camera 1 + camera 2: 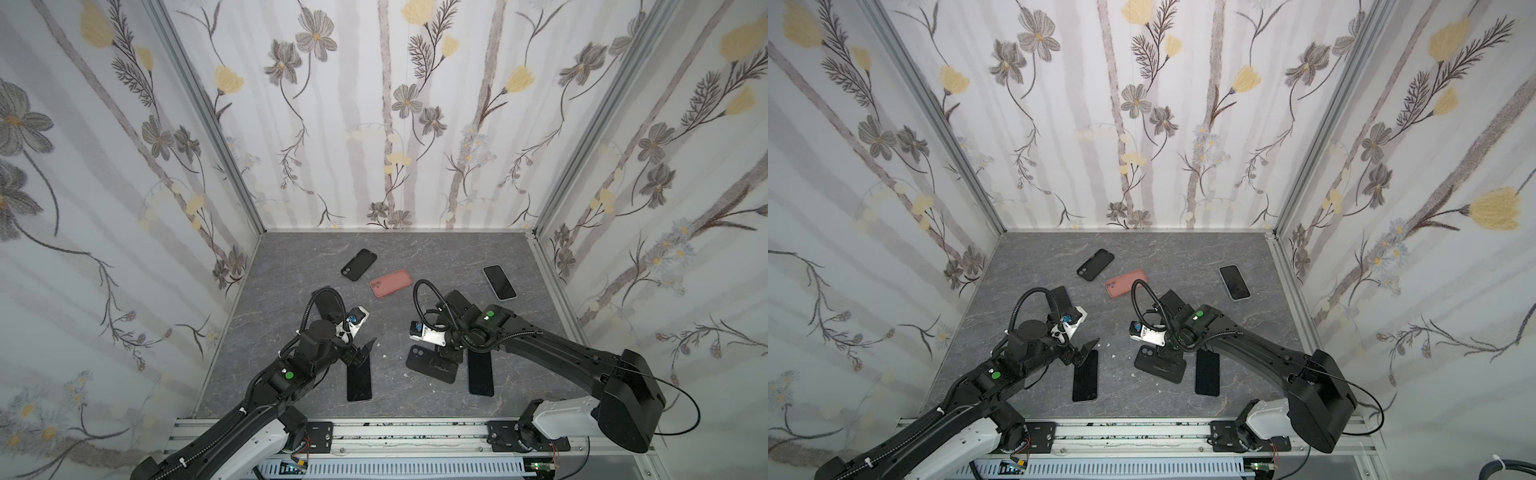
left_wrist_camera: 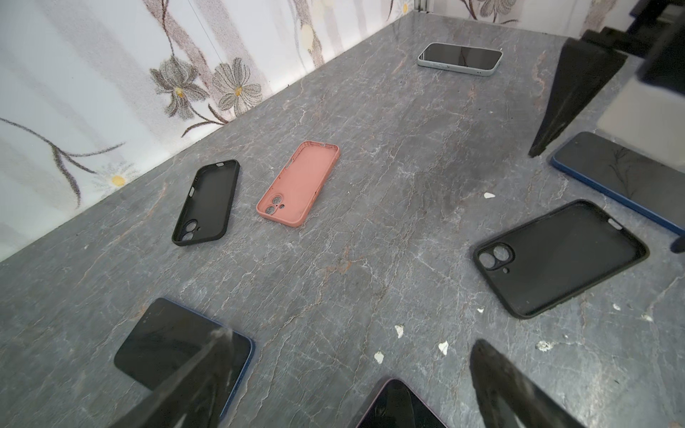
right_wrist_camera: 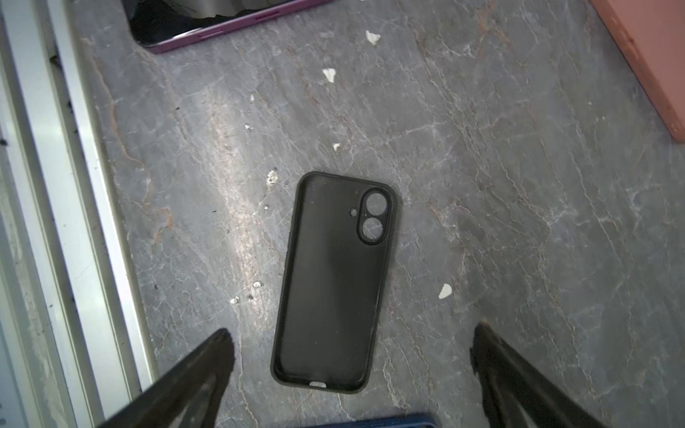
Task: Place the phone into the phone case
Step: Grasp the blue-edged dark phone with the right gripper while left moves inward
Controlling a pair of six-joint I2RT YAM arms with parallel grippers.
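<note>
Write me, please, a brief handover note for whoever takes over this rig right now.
Left gripper: open, empty, over the purple phone's end.
Right gripper: open, empty, above the near black case.
Also on the table: pink case, far black case, blue phone, second blue phone, pale-edged phone.
Done: nothing grasped; all three cases lie empty.
To do: pick a phone, seat it in a case.

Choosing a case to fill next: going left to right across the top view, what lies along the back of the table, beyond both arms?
black case → pink case → pale-edged phone
</note>
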